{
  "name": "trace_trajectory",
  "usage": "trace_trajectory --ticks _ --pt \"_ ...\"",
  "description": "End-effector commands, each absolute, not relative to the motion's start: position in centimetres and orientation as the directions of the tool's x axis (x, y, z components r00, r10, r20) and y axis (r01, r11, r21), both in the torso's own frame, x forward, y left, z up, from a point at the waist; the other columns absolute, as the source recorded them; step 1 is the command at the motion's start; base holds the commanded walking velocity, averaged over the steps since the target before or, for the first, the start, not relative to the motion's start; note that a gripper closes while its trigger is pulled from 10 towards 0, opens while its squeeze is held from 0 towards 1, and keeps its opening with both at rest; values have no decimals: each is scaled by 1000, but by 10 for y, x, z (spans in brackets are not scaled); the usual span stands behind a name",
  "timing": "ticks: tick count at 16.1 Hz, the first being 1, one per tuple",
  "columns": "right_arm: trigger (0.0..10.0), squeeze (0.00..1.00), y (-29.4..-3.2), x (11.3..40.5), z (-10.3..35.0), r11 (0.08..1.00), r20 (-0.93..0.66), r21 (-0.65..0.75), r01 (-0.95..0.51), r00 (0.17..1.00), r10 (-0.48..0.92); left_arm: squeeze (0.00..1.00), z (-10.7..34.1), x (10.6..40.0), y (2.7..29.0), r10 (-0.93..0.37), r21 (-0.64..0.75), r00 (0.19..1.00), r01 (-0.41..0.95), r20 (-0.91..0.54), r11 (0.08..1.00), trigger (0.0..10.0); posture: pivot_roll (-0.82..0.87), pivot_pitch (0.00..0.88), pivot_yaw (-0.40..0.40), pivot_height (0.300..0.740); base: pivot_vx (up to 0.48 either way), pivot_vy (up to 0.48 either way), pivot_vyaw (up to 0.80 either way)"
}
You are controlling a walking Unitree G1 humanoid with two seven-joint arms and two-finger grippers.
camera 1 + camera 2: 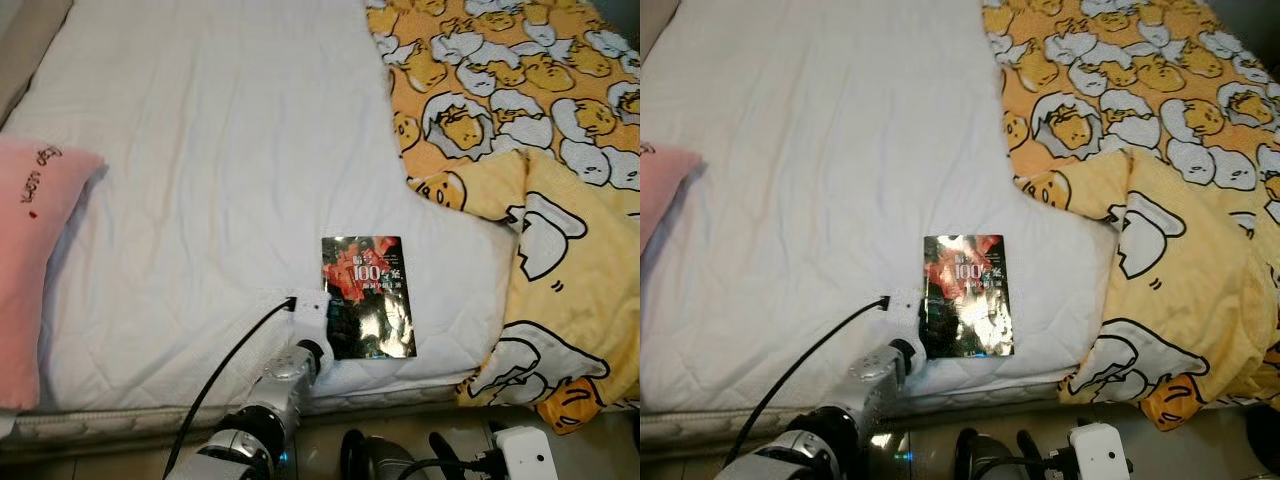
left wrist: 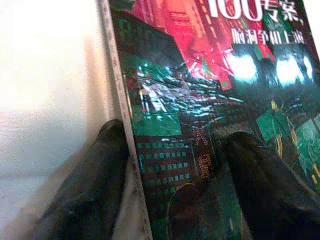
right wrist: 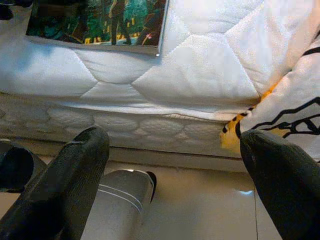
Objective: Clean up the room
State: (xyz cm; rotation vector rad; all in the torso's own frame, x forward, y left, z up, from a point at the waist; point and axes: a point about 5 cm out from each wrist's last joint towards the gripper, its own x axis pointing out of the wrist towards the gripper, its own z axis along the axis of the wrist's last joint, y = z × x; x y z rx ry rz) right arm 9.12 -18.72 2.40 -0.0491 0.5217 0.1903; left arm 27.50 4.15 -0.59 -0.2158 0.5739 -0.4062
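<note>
Left claw (image 2: 170,175) straddles the book's (image 1: 366,295) edge between pink pillow (image 1: 30,260) and yellow blanket (image 1: 560,300).

The room is evenly and brightly lit from above, and the white quilted mattress (image 1: 200,180) nearly washes out. Glare streaks the glossy plastic-wrapped book with the red and green cover (image 2: 210,115), hiding part of its print. Up close, the left gripper's black fingers (image 2: 95,175) are soft and out of focus. A pale light reflection sits on the shiny beige floor tile (image 3: 210,210).
</note>
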Motion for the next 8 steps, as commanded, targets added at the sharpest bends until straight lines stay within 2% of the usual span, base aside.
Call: trace_trajectory --ticks 1,4,8 --pt "10000 0 -189 90 21 984 -517 -4 -179 843 151 0 -15 255 5 -511 -389 616 334 -600 859 0 -134 213 -88 740 0 0 0" --pt "10000 0 -188 95 22 985 -506 0 -175 849 151 0 -20 248 5 -550 -412 571 365 -609 835 0 -130 206 -82 740 0 0 0" --pt "10000 0 -189 96 21 986 -504 -1 -165 852 142 0 -19 249 3 -567 -403 570 398 -595 824 0 -141 204 -80 740 0 0 0"
